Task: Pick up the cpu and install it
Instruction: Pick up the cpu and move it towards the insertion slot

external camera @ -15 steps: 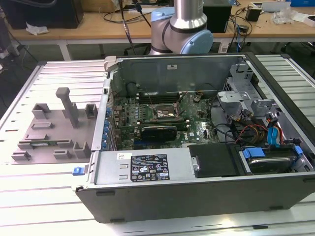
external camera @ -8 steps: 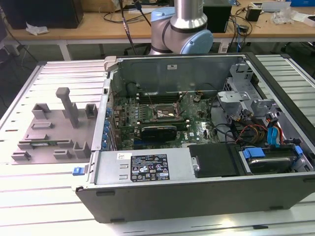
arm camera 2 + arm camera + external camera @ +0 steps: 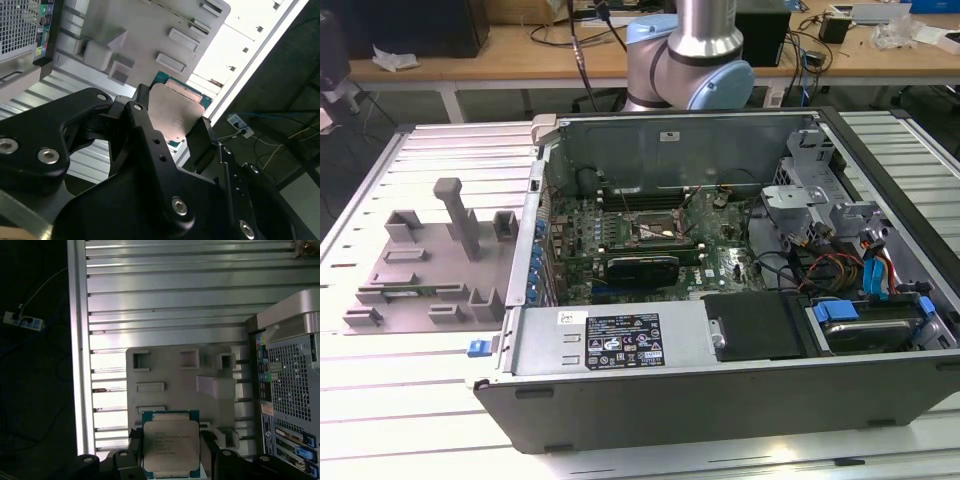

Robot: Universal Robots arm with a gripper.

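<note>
First wrist view: the black two-fingered gripper [image 3: 171, 452] has its jaws clenched on the cpu [image 3: 171, 445], a small flat square chip with a silvery metal top and a green rim, grasped by two opposite edges. Behind the chip lies a pale grey plastic tray [image 3: 165, 365] with upright blocks and shallow pockets. Next to the tray stands the perforated rear panel of a grey metal computer case [image 3: 290, 380]. In the second wrist view the chip's metal top shows between the black fingers [image 3: 145, 125], with the tray beyond it.

In the exterior view the case lies opened, and the tray sits just beside it on the exterior view's left. Inside, a green motherboard [image 3: 730, 262] carries a dark square socket frame [image 3: 655, 232] near its middle, with memory slots, cables and a drive cage crowded around it.

Everything rests on a silver slatted metal table [image 3: 175, 300]. The silver and blue robot arm [image 3: 705, 40] rises behind the case, a wooden bench [image 3: 470, 62] stands farther back, and a white power strip [image 3: 22, 320] lies on the dark floor
</note>
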